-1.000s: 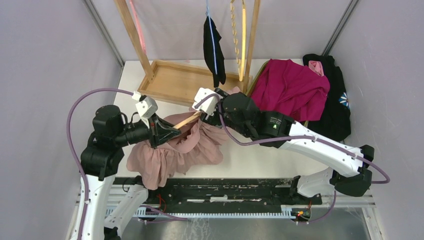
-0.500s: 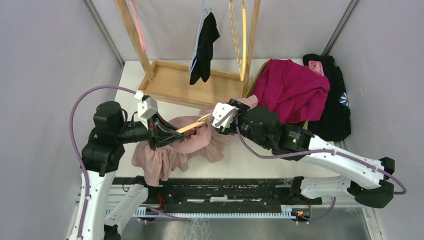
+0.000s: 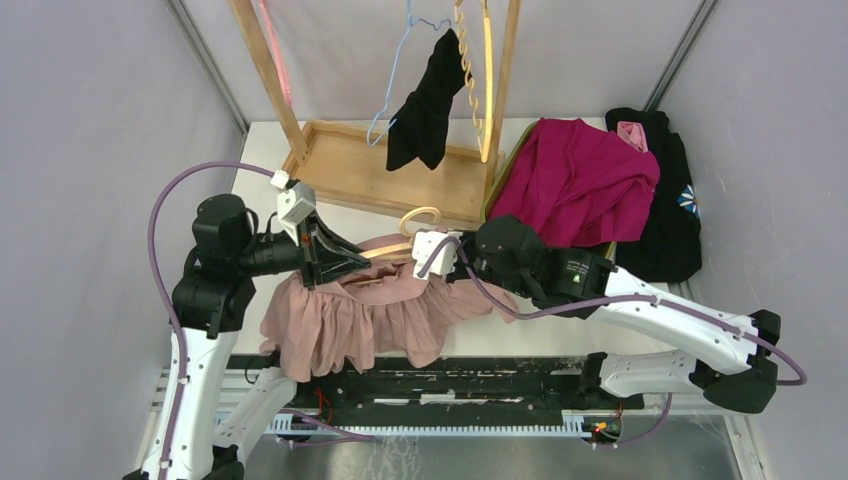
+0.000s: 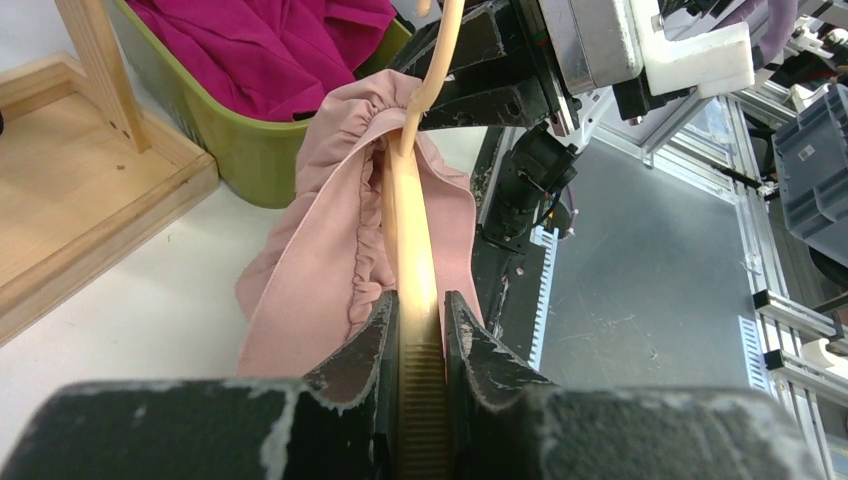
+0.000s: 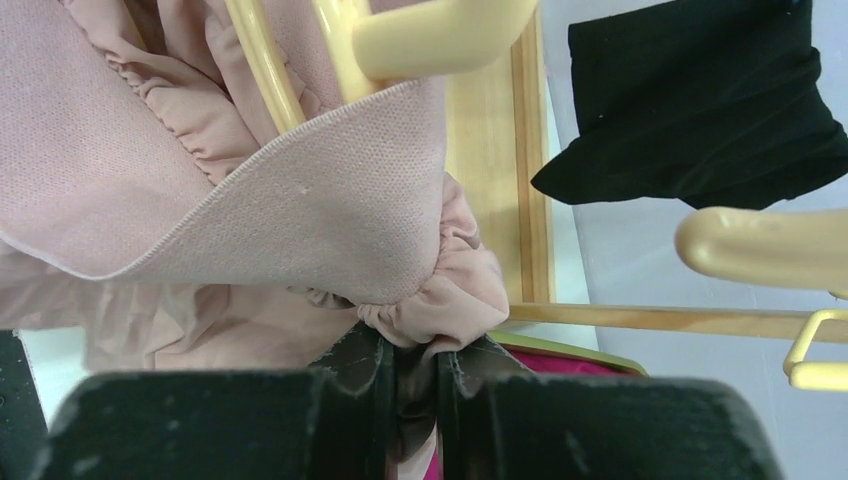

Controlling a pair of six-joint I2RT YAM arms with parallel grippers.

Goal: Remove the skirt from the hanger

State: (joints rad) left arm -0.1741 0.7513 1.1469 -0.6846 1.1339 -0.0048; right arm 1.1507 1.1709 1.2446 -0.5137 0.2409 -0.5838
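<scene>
Inspector: Step in hand?

Assessor: Stripping stage, by my judgement. Left gripper has its fingers pressed tight on the hanger bar, holding it roughly level. Right gripper, at 3 o'clock of the left one, pinches a gathered fold of the skirt at the waistband. The waistband loops the bar, so the skirt is not yet off.

Inspector: Location of the skirt?

Assessor: It is draped from the hanger at 7 o'clock of the table. In the top view its hem spills over the near edge.

Inspector: Next move?

Assessor: Opinion only: the right arm must draw the elastic clear of the bar's end while the left holds firm. The fold is thin and could slip from the pinch.

Inspector: Containers?

Assessor: Green bin at 2 o'clock holds a magenta garment. Black clothing lies at its 3 o'clock side, and I cannot tell whether it is in the bin or beside it. Wooden tray at 11 o'clock bears the rack posts. A black garment hangs above it.
</scene>
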